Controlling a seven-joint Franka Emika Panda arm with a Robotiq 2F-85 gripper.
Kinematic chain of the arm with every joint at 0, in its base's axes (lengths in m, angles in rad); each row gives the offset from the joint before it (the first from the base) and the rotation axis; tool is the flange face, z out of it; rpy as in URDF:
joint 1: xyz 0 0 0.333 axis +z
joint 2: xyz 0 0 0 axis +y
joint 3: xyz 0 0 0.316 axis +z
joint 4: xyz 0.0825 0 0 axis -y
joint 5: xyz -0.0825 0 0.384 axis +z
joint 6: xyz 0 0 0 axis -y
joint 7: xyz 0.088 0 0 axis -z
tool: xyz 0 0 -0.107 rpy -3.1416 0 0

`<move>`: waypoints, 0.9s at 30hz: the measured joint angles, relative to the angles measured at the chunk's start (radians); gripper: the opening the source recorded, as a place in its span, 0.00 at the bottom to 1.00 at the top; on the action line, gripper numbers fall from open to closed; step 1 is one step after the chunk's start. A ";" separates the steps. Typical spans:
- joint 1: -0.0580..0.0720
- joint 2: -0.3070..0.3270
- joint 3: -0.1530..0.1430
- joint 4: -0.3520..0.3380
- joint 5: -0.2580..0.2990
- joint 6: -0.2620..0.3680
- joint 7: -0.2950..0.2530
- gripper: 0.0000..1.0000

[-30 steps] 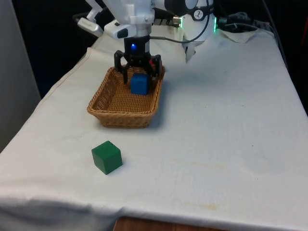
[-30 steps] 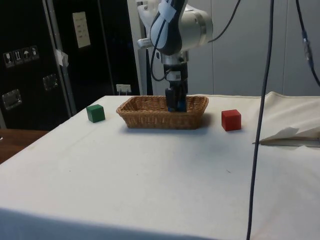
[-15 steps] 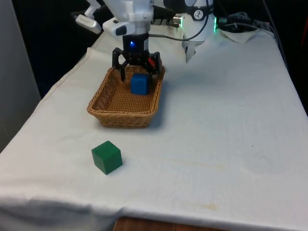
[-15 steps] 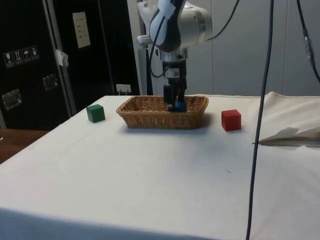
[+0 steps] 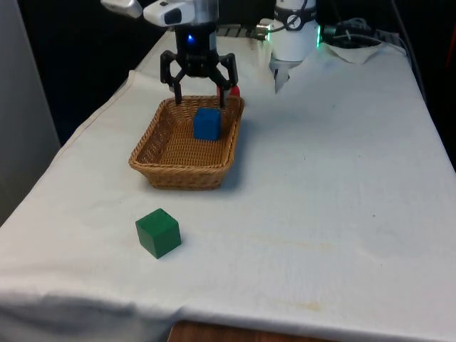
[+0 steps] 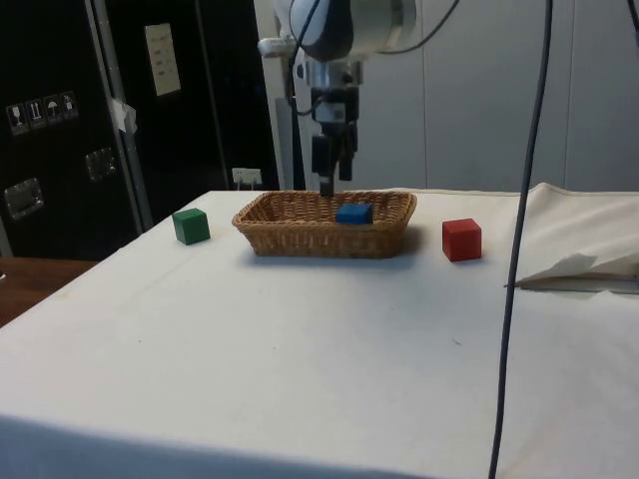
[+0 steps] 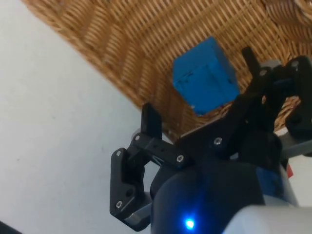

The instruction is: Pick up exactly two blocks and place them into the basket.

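While above basket (image 5: 153, 160), tool (image 5: 199, 91) spread

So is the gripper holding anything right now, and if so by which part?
Nothing is held. The gripper is open above the basket, and the blue block lies inside the basket, apart from the fingers.

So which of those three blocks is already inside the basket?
The blue block. It sits in the wicker basket below the open gripper. The green block and the red block rest on the cloth outside it.
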 measured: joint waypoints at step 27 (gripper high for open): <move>0.020 0.049 0.006 0.170 -0.122 -0.077 0.106 1.00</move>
